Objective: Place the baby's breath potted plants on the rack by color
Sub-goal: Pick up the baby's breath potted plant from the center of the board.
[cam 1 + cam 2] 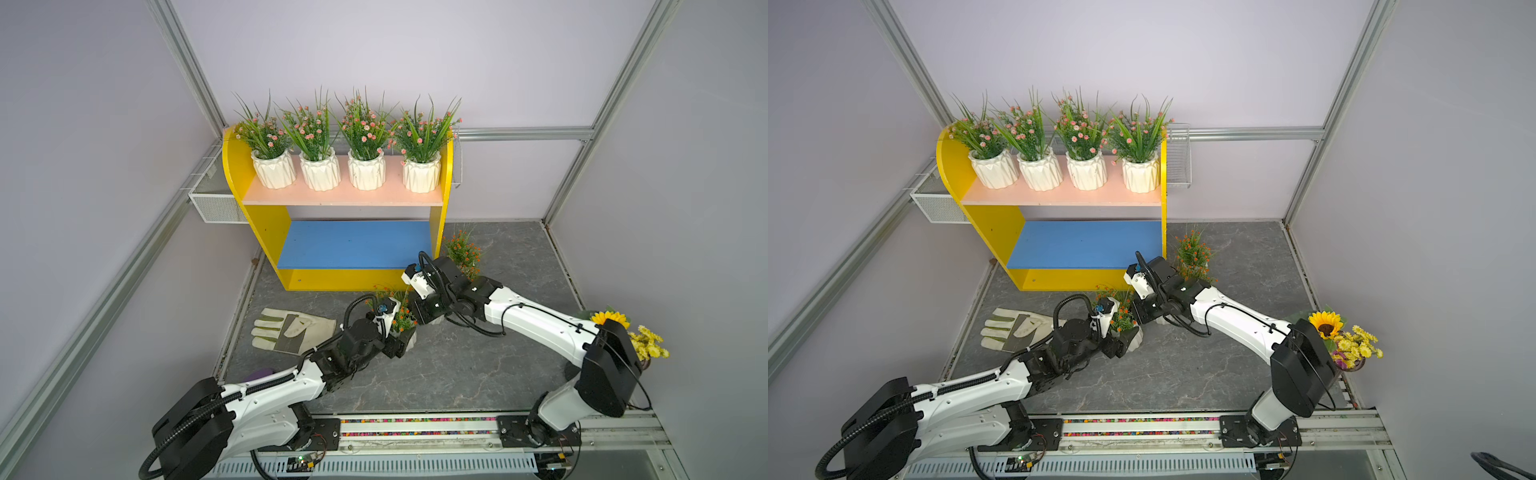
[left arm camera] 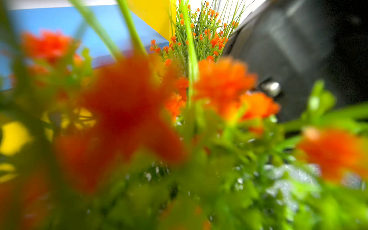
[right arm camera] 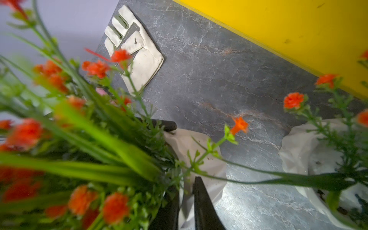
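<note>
– Lilac walls, a dark grey marbled bench (image 1: 457, 374), and at its far left the two-shelf wooden rack with rounded yellow side panels (image 1: 266, 232). What is on it?

– Four small white ribbed pots of pink-blossomed sprigs (image 1: 365, 170) stand in a row on the pale pink upper board (image 1: 340, 198). The blue lower board (image 1: 353, 245) is bare, so I judge the orange-red ones belong there.

– Where is the one being worked?

– The small white ribbed pot of orange-red-blossomed sprigs (image 3: 199, 155) is just near of the rack's right foot. It is held above the bench. The right arm (image 1: 540, 324) reaches in from the right. The right jaws are nearly closed, pinching the pot's rim, with one finger (image 3: 205, 203) outside the wall and the other inside. The left arm (image 1: 270, 395) comes from the near left, and the left jaws are at the pot's near-left side. Most likely they grip it, though blossoms fill that wrist view.

– And the coming move?

– The blue lower board lies far and left of the pot, on the left arm's side. The sprigs point upward, so headroom under the pink board matters. A second orange-red pot (image 3: 298, 147) is just to the right.
</note>
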`<action>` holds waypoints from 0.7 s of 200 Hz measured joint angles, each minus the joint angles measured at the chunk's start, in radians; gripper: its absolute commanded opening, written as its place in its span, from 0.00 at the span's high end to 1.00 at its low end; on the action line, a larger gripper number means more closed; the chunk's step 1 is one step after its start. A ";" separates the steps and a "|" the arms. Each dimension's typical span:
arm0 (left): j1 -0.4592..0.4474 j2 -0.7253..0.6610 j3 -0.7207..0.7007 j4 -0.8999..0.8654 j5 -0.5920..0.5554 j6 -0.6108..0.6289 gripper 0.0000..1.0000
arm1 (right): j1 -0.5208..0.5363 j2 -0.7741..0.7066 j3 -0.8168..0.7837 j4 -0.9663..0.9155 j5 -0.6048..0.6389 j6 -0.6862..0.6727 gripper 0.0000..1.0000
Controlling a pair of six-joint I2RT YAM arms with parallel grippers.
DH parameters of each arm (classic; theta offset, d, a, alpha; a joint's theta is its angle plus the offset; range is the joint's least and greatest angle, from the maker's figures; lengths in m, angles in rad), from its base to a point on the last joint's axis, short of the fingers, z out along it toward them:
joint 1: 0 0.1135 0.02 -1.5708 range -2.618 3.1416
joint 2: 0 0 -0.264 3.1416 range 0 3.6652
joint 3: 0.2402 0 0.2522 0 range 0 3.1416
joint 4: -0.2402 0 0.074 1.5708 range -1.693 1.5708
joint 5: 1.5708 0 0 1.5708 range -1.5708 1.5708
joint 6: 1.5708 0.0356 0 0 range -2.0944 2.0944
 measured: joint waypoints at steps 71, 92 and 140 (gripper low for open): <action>0.000 0.016 0.030 -0.106 -0.093 -0.038 0.69 | -0.057 -0.102 -0.062 0.045 -0.014 0.008 0.78; 0.000 0.016 0.049 -0.129 -0.140 -0.053 0.69 | -0.083 -0.148 -0.084 0.042 -0.007 0.011 0.77; 0.005 0.048 0.163 -0.243 -0.240 -0.072 0.70 | -0.130 -0.273 -0.140 0.034 0.014 0.011 0.75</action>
